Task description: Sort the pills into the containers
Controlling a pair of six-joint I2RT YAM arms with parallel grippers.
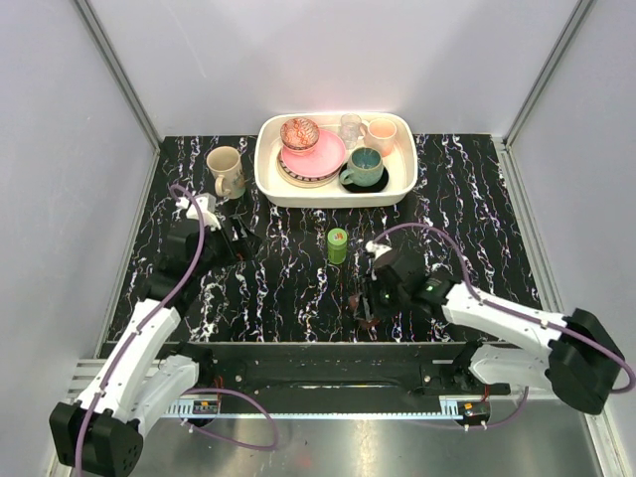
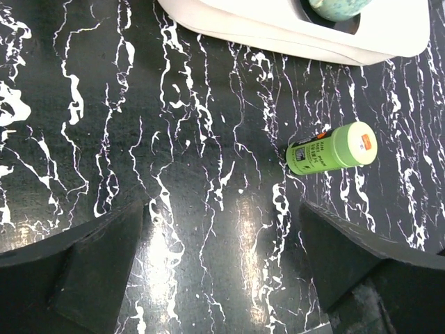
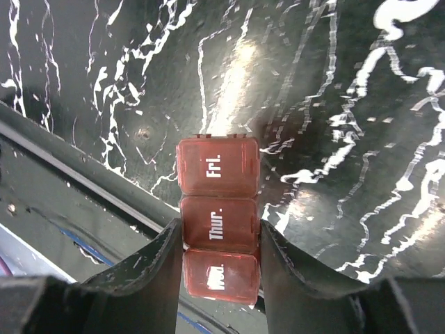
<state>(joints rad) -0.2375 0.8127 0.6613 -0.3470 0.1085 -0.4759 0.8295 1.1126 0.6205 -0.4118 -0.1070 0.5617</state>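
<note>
My right gripper [image 3: 217,240] is shut on the brown pill case [image 3: 217,216], a row of lidded compartments marked Fri., Thur. and Wed., its lids closed. In the top view the case [image 1: 367,306] sits near the table's front edge under my right gripper [image 1: 370,298]. A green pill bottle [image 1: 338,244] with a green cap stands mid-table; it also shows in the left wrist view [image 2: 332,149]. My left gripper [image 2: 222,243] is open and empty over bare table, left of the bottle; in the top view it [image 1: 241,241] is at the left. No loose pills show.
A white tray [image 1: 268,179] of crockery stands at the back, its rim also in the left wrist view [image 2: 278,35]. A beige mug [image 1: 226,171] stands left of the tray. The black front rail [image 3: 69,167] runs just beside the case.
</note>
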